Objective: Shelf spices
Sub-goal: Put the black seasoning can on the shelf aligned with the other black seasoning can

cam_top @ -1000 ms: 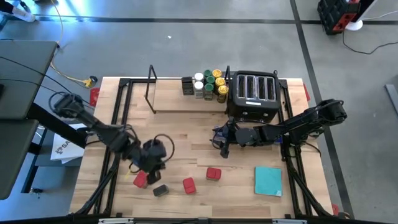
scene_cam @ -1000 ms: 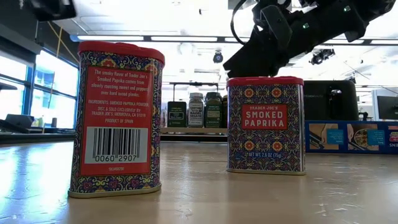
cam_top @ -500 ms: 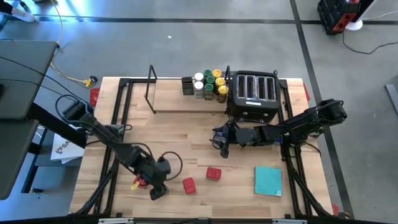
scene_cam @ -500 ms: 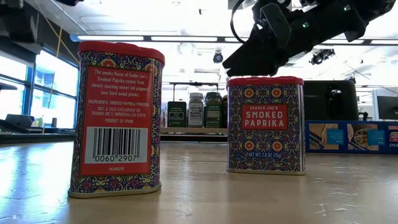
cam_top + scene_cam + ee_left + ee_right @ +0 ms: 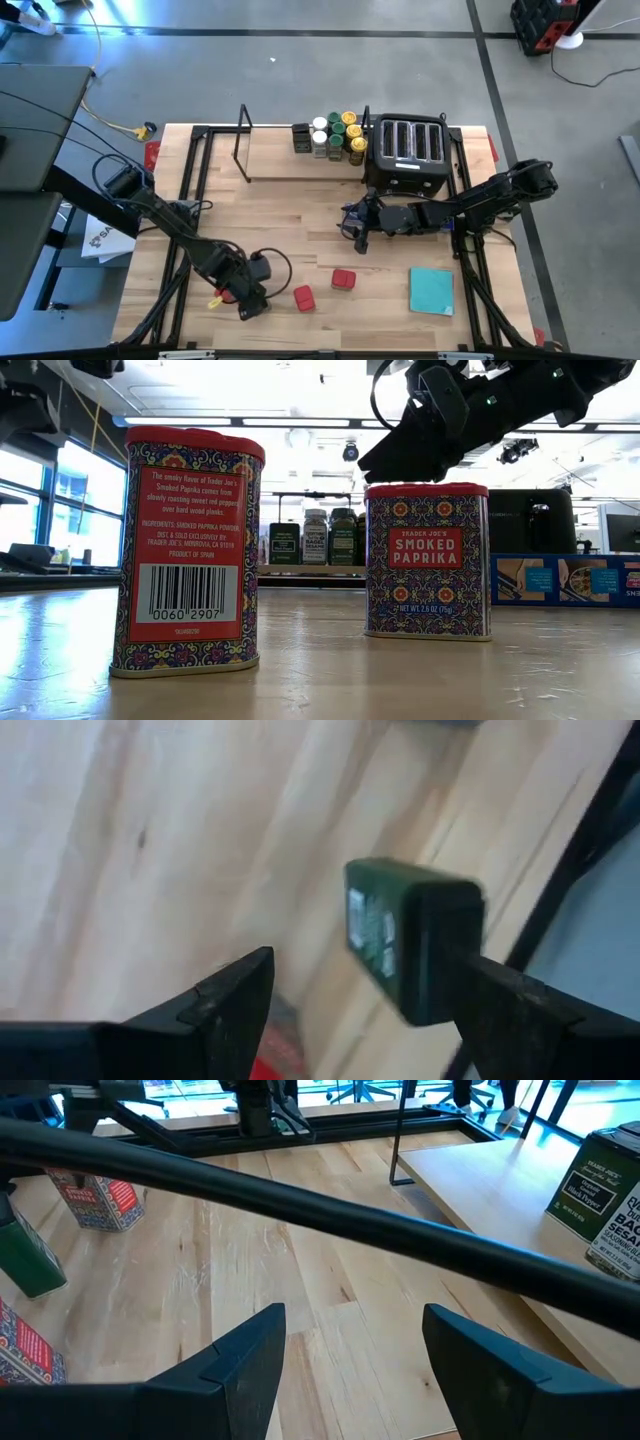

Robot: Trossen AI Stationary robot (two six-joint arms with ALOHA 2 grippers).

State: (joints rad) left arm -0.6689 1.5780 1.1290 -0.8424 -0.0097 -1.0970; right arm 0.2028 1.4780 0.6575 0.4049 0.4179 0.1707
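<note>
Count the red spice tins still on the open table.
2 clear: red tin near the front edge; another red tin to its right. A third may hide under the left gripper.

high: top-down, whole table | low: table-level, close on red tins (image 5: 187, 550) (both views)

A smooth grey concrete floor (image 5: 300, 80) surrounds the light-wood butcher-block table (image 5: 300, 215), crossed by dark tape lines (image 5: 250, 33) toward 12 o'clock and 1 o'clock. At 9 o'clock stands a dark grey desk surface (image 5: 35, 125), with a yellow cable (image 5: 110, 118) trailing beside it. At 1 o'clock sits a red-and-black piece of equipment (image 5: 545, 25). Seen level across the table, long white ceiling lights (image 5: 300, 422) glow overhead, and tall bright windows (image 5: 85, 490) fill the 9 o'clock side.
</note>
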